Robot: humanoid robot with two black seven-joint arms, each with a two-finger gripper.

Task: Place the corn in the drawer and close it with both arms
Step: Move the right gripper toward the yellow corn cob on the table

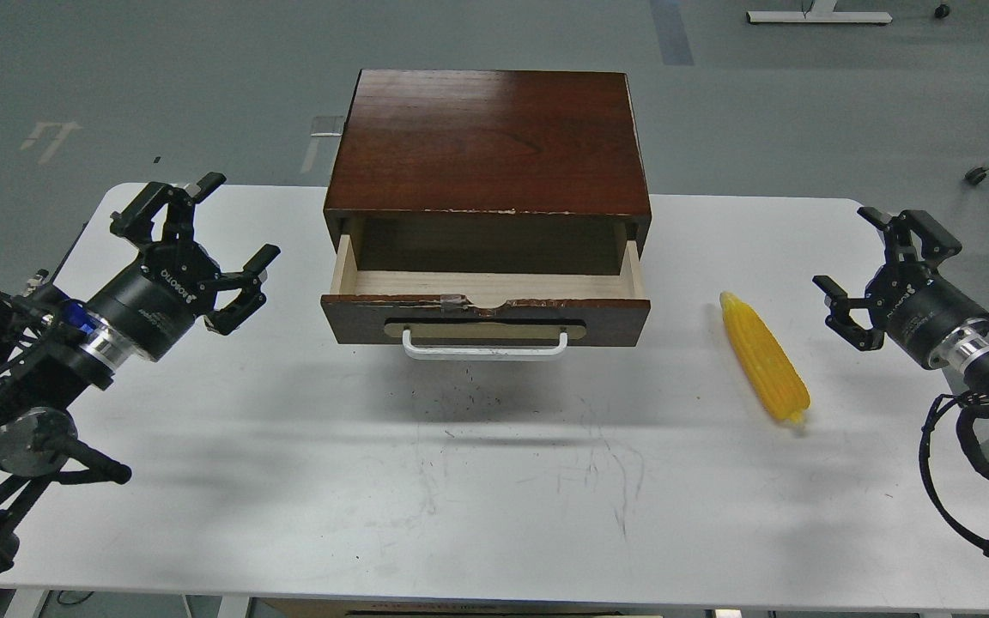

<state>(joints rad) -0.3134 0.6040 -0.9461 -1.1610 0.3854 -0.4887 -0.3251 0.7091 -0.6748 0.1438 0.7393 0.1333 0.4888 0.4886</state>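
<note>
**Corn on the table, drawer open, both grippers empty**

The corn (765,357) is a bright yellow cob with no husk and fine rows of kernels running along its length. It tapers toward its far, pointed end, and its near end shows a short stub. It lies flat on the white table (494,481), set slightly on the diagonal. It sits just beside the right gripper (876,262), toward the table's middle and a little nearer the robot, and does not touch it. From the left gripper (203,232) it is well apart, across the table beyond the drawer.

The drawer (486,318) is pulled out of the dark red-brown cabinet (486,142), between the two grippers. Its inside is pale wood with nothing showing in it. The dark front carries a white bar handle (484,345) on a tan oval plate, and its top edge is chipped, with a patch of tape near the middle.

The left gripper hovers above the table just left of the drawer, fingers spread and holding nothing. White lettering on its black body appears to read "ROBOTIQ". The right gripper hovers at the table's right edge, fingers also spread and empty; faint lettering on its body is too small to read.
</note>
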